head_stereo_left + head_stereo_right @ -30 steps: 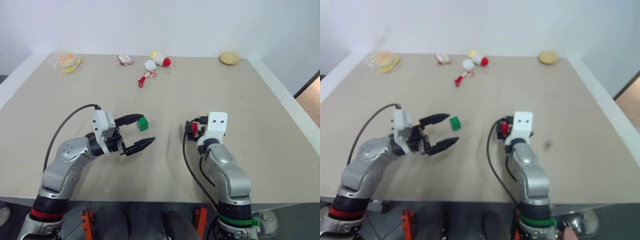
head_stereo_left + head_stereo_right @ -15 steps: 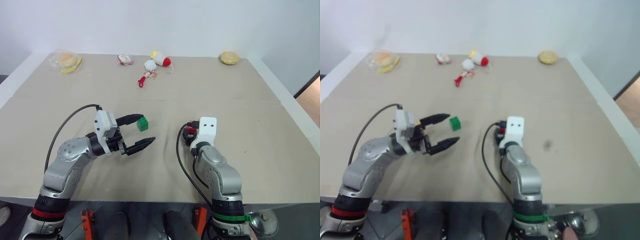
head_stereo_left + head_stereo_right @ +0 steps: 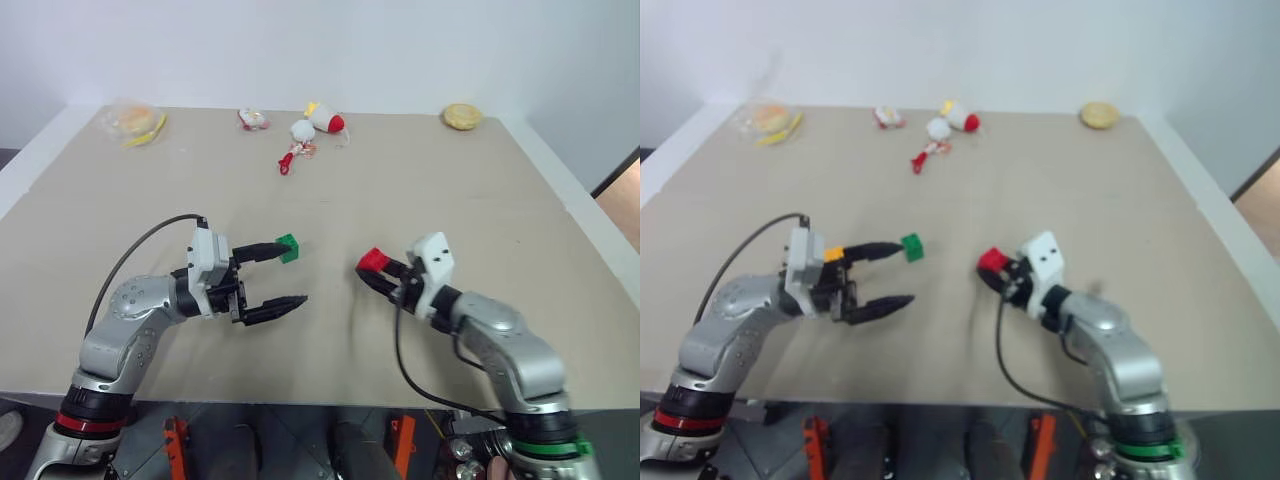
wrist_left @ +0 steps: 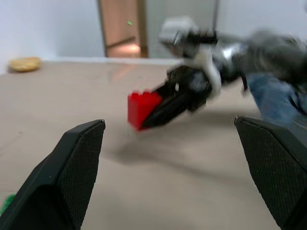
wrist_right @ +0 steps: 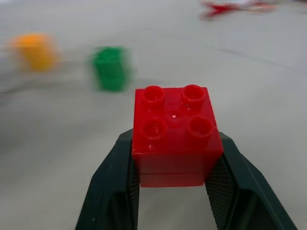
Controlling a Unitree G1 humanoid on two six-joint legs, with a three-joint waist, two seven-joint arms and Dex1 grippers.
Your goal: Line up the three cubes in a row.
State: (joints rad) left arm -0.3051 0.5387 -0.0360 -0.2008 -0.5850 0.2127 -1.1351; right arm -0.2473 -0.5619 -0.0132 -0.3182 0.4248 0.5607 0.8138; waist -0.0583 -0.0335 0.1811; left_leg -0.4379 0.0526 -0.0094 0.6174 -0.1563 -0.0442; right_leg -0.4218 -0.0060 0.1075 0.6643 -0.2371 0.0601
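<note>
Red cube (image 3: 371, 260), centre frame, is clamped in right gripper (image 3: 376, 272) fingers; left gripper (image 3: 291, 273) fingers spread wide, empty, beside green cube (image 3: 287, 246).

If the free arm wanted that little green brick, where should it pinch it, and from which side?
Probably across two opposite flat side walls of the green brick, keeping off the studded top, which gives the fingers nothing flat to press on. It sits upright on the table by the upper finger of the open left pincer, so sliding in level from the robot's left looks simplest. The right pincer is shut on the red brick.
</note>
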